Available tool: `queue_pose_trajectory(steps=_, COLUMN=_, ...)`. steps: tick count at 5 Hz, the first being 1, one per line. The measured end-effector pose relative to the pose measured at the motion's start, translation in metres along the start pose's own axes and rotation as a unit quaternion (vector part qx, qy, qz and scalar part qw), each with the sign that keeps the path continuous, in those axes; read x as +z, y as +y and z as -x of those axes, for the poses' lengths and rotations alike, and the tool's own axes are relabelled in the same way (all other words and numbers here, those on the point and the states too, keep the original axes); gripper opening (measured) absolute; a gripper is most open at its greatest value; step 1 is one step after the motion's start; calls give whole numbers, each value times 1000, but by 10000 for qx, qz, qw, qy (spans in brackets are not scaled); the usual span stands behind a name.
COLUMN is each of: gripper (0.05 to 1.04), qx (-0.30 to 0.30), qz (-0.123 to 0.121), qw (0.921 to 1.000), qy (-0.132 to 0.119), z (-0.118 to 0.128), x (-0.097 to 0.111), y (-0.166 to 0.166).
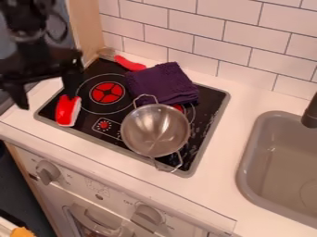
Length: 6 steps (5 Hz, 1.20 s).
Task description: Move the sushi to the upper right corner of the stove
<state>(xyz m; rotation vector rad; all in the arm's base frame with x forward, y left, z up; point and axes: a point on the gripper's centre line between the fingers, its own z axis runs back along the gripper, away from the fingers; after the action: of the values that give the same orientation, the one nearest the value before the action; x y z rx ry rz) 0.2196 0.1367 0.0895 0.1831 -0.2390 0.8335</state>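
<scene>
The black two-finger gripper (48, 98) hangs at the left of the view with its fingers apart, and near it the red-and-white toy sushi (67, 111) lies on the left corner of the black stove top (87, 115). Farther right stand a round, two-handled steel pot (155, 132) and, just behind it, a folded purple cloth (162, 83), with a red-handled utensil (130, 63) by the cloth's far side and a grey sink (282, 157) well apart at right
</scene>
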Motion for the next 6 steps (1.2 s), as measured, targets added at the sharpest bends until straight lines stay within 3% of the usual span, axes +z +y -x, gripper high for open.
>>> queue_pose_trajectory(steps=2, gripper=1001, qx=-316, qz=-97, qw=9994, qy=-37, z=-20, x=-34, y=-4)
queue_pose_trajectory(steps=3, gripper=1001, qx=-279, qz=-134, qw=9994, qy=120, z=-31, x=-56, y=-12)
queue_pose_trajectory(steps=5, gripper=1001, qx=-497, qz=-227, qw=9983, qy=208, z=-34, x=-81, y=-24)
queue_pose_trajectory(steps=6, gripper=946, qx=-469, qz=-106, qw=9987, qy=152, z=-36, x=-81, y=-30)
